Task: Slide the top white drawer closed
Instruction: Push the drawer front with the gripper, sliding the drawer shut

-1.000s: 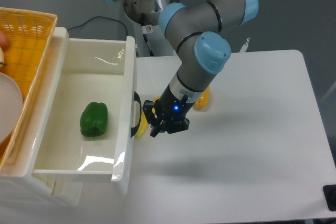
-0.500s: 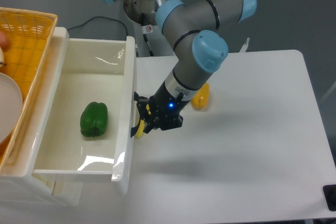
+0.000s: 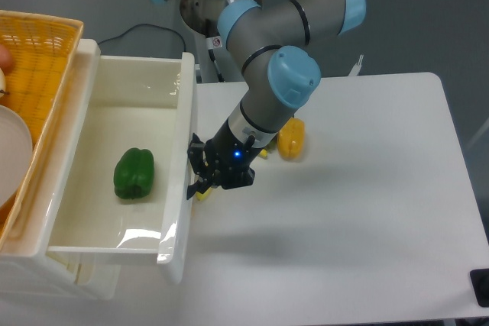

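The top white drawer (image 3: pixel 99 124) stands pulled out at the left, a deep glossy tray holding a green bell pepper (image 3: pixel 134 173). Its ridged front panel (image 3: pixel 185 166) faces right toward the arm. My gripper (image 3: pixel 200 172) sits against the middle of that front panel, right where the black handle is, so the handle is mostly covered. The fingers look close together, but I cannot make out whether they hold anything.
A yellow woven basket (image 3: pixel 34 59) with a white plate (image 3: pixel 14 158) sits left of the drawer. A yellow pepper (image 3: pixel 291 140) lies on the white table (image 3: pixel 367 211) just behind my arm, and a small yellow object (image 3: pixel 202 191) peeks out below the gripper.
My gripper has travelled left across the table until it meets the drawer front. The drawer front has shifted a little to the left, and the green pepper with it.
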